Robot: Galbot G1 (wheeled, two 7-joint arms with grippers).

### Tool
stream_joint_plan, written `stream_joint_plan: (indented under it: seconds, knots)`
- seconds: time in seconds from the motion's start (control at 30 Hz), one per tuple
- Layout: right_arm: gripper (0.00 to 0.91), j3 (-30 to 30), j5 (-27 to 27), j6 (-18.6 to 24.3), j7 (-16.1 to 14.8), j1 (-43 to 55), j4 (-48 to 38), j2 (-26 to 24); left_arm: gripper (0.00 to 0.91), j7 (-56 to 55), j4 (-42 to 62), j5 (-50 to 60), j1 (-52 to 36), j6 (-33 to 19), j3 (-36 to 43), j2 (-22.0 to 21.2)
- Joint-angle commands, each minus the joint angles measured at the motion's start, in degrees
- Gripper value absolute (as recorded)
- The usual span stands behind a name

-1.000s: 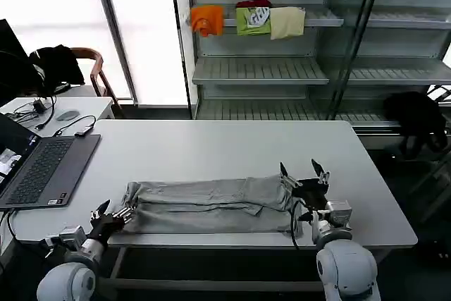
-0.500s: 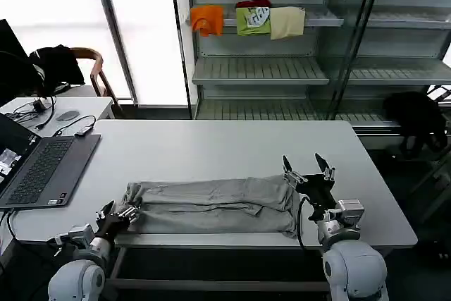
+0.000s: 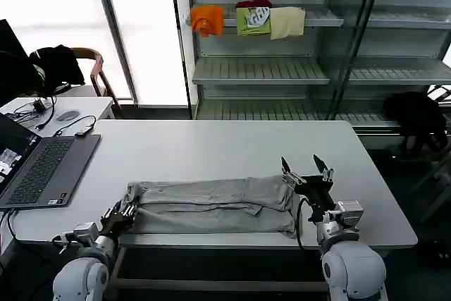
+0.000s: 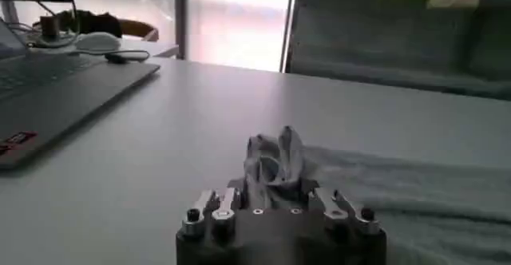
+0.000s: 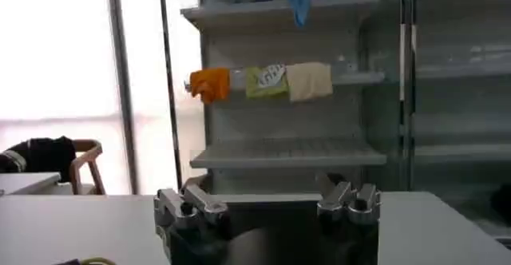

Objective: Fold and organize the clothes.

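A light grey shirt (image 3: 211, 206) lies folded into a long band along the near edge of the white counter (image 3: 225, 146), running between my two arms. My left gripper (image 3: 121, 214) sits at the shirt's left end, low at the counter's near edge, and its fingers (image 3: 127, 210) are closed on a bunched fold of the cloth; in the left wrist view that pinched fold (image 4: 275, 156) stands up in a small crumpled peak just past the gripper body, with the rest of the shirt stretching away flat across the counter. My right gripper (image 3: 304, 174) is at the shirt's right end, raised off the counter with its fingers (image 3: 319, 166) spread wide apart and pointing forward over the counter, holding nothing; the shirt's right edge lies just beside and below it. In the right wrist view the two spread fingers (image 5: 349, 199) frame the shelves beyond the counter. To the left of the shirt, well apart from it, an open laptop (image 3: 42, 167) rests on the counter. Behind the counter stands a metal shelf unit (image 3: 296, 68), and on one of its upper shelves hang an orange garment (image 3: 207, 19), a green one (image 3: 253, 20) and a cream one (image 3: 287, 22) side by side.
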Motion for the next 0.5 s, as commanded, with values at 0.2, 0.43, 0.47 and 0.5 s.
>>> stream_joint_plan:
  seconds: [0.2, 0.43, 0.47, 0.5]
  knots:
    - [0.907, 0.05, 0.26, 0.14, 0.02, -0.16, 0.02, 0.12, 0.000, 2.24, -0.16, 2.93, -0.13, -1.24, -0.27, 0.51]
    - [0.907, 0.71, 0.27, 0.31, 0.08, -0.38, -0.68, -0.11, 0.000, 6.74, -1.61, 7.35, -0.92, -5.53, -4.88, 3.24]
    - [0.907, 0.93, 0.36, 0.41, 0.12, -0.45, -0.93, -0.29, 0.000, 7.70, -1.73, 8.96, -1.38, -5.50, -5.67, 3.96]
    - [0.907, 1.05, 0.39, 0.43, 0.14, -0.49, -1.02, -0.35, 0.000, 8.10, -1.70, 9.65, -1.60, -5.51, -6.73, 4.86]
